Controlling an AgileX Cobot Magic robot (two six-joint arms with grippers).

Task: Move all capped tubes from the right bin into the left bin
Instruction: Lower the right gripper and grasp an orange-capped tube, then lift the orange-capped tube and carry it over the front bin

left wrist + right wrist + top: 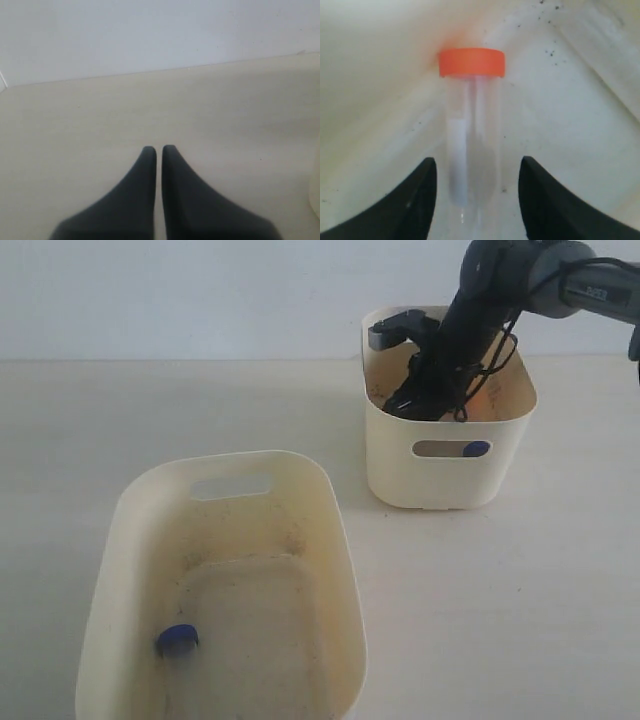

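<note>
In the right bin (450, 480) (upper right of the frame), our right gripper (476, 165), about half open, straddles an orange-capped tube (471, 125), so we centre on its body, closing gently.

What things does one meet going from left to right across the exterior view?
The left bin, with one blue-capped tube lying on its floor → the right bin, with the right arm reaching down into it.
</note>
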